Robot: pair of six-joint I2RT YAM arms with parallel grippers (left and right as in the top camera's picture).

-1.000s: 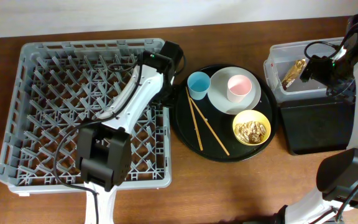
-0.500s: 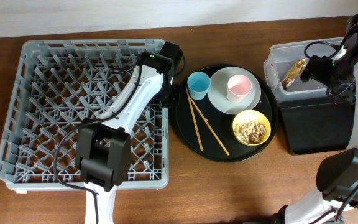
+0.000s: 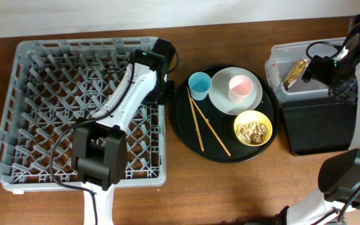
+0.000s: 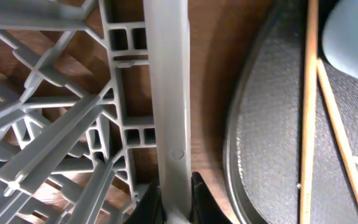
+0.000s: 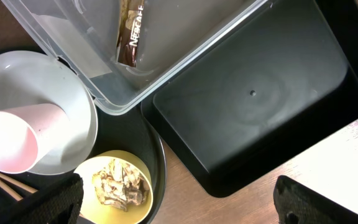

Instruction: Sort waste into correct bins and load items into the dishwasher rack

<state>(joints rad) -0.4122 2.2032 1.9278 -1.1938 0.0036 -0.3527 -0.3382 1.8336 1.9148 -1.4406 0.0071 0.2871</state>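
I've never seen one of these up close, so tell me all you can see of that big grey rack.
The rack is a large square crate of pale grey plastic, with a lattice floor, rows of upright pegs and low openwork walls. It lies flat on the wooden table, left of the round black tray, with a strip of wood showing between them. It holds no dishes. The left hand is shut on its right wall, toward the far end.

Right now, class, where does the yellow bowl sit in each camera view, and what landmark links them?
Overhead: yellow bowl lower right on the round black tray.
Left wrist: not in view.
Right wrist: bottom edge, left of centre.
Shared landmark: the round black tray, seen in all three.
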